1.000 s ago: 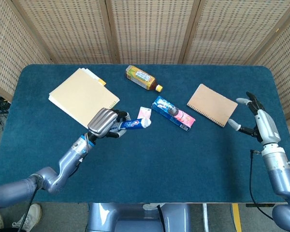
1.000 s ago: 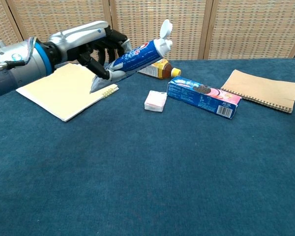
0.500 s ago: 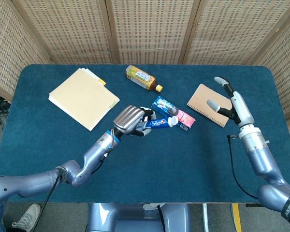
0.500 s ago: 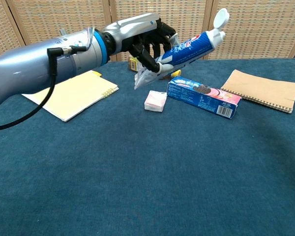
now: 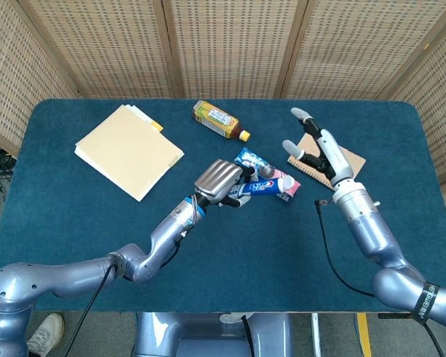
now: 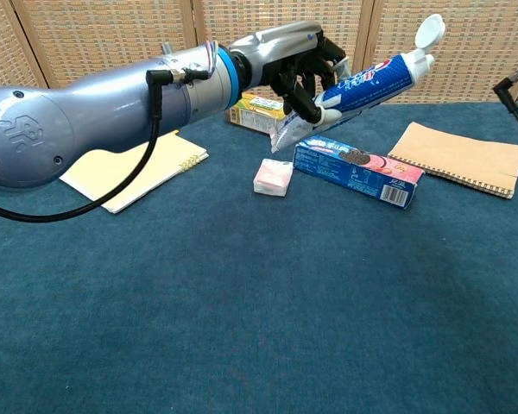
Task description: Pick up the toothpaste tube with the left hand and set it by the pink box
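The left hand has its fingers wrapped round the lower body of the toothpaste tube and holds it in the air, cap end tilted up and pointing away from the wrist, with the blue biscuit box directly beneath the tube and the small pink box lying on the table below and a little back toward the forearm. The risk I see is in the descent — the tube hangs over the blue box rather than beside the pink one, so lowering it straight down would likely land it on or against that box, and the long forearm could sweep the pink box or the drink bottle just behind the hand. The grip sits near the crimped tail, so the heavy cap end might droop or swivel on release. The right hand hovers with fingers spread and nothing in them over the brown notebook, beyond the tube's cap — close enough that the two hands could crowd each other. From overhead, the left hand covers the pink box entirely, and the chest view barely catches the right arm at its edge.
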Motion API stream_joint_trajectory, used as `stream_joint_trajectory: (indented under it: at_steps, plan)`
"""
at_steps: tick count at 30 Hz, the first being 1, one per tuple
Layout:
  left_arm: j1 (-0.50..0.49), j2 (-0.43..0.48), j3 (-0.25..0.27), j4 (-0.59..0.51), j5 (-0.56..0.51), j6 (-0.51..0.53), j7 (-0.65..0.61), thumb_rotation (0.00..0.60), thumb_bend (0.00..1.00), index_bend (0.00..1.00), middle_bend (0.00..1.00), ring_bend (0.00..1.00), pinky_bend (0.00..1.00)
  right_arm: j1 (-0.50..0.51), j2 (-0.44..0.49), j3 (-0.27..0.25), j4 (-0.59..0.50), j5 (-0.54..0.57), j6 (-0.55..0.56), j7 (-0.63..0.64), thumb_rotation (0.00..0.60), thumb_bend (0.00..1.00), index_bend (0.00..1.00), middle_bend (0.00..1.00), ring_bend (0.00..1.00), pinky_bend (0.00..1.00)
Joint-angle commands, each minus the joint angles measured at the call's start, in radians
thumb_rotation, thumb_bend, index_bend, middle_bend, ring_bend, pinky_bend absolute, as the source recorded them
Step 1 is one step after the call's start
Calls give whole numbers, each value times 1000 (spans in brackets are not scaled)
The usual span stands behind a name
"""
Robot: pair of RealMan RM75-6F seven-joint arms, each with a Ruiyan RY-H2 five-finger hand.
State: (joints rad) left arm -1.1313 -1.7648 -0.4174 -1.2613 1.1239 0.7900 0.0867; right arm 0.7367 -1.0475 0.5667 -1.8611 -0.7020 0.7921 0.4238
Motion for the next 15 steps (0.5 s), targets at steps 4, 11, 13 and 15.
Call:
stream_joint_trajectory:
  at_steps: [4, 11, 13, 15]
  plan:
    - [-20, -21, -5, 6, -35, 4, 10, 600, 609, 730, 581, 544, 602, 40, -49, -16, 10, 41, 10, -21, 86, 0, 104, 0, 0, 0]
    - [-34, -31, -13, 4, -67, 3, 4, 600, 638, 735, 587, 545, 603, 60, -89, -15, 14, 64, 38, -24, 80, 0, 123, 0, 0, 0]
    - [-40, -31, -15, 5, -75, 0, 7, 600, 639, 736, 588, 547, 604, 65, -93, -14, 11, 67, 44, -30, 81, 0, 124, 0, 0, 0]
    - [-45, -33, -16, 7, -84, -1, 10, 600, 639, 737, 588, 547, 604, 70, -95, -16, 6, 71, 52, -41, 77, 0, 125, 0, 0, 0]
